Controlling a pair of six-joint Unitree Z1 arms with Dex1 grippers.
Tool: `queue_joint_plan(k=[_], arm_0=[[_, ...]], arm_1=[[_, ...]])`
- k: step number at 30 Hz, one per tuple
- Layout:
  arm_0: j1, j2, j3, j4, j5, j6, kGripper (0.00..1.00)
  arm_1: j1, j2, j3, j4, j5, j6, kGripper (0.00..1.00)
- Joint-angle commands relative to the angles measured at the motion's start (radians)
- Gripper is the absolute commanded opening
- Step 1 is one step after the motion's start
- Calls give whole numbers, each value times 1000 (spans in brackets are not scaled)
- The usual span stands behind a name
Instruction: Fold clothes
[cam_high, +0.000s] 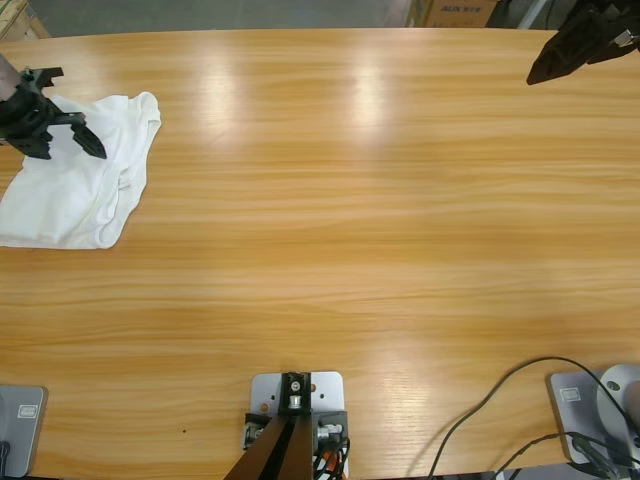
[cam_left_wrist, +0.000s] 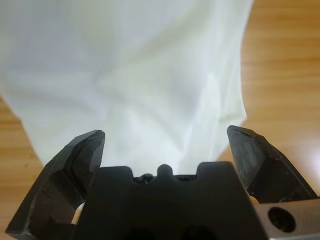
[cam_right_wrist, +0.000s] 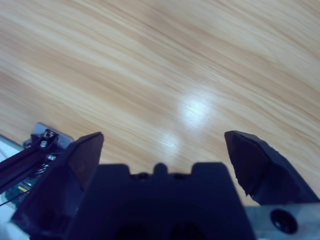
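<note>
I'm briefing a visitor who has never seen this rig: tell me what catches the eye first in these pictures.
The white T-shirt stands out first, lying bunched and partly folded at the far left edge of the long wooden table. The left claw hovers right over it with its jaws open, the fabric filling the left wrist view. The right claw, also open, hangs over bare wood at the upper right corner.

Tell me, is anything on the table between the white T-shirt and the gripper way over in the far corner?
No. In the high view, only bare wooden table lies between the T-shirt and the right gripper.
</note>
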Motion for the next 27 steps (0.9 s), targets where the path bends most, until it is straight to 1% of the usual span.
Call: queue_joint_plan(k=[1,6,9,11,15,17,20,23,27], arm_0=[[-56,-125,78,77,-36,10,952],[-72,-190,135,88,-54,13,954],[-87,-218,144,90,-72,14,954],[-107,-230,144,94,-73,14,954],[-181,-259,143,94,-74,13,954],[-202,-263,147,95,-76,13,954],[-222,-254,153,91,-114,7,954],[-231,-241,162,67,-114,-26,954],[-231,-128,163,17,-110,-60,952]], arm_1=[[-10,-10,69,28,11,-48,1000],[-8,-40,110,41,9,-70,1000],[-8,-69,129,42,8,-71,1000],[-7,-77,139,41,6,-72,1000],[15,-79,148,40,7,-72,1000],[32,-81,153,39,9,-72,1000],[46,-86,163,38,13,-72,1000],[48,-91,161,36,17,-72,1000],[51,-108,164,36,22,-72,1000]])
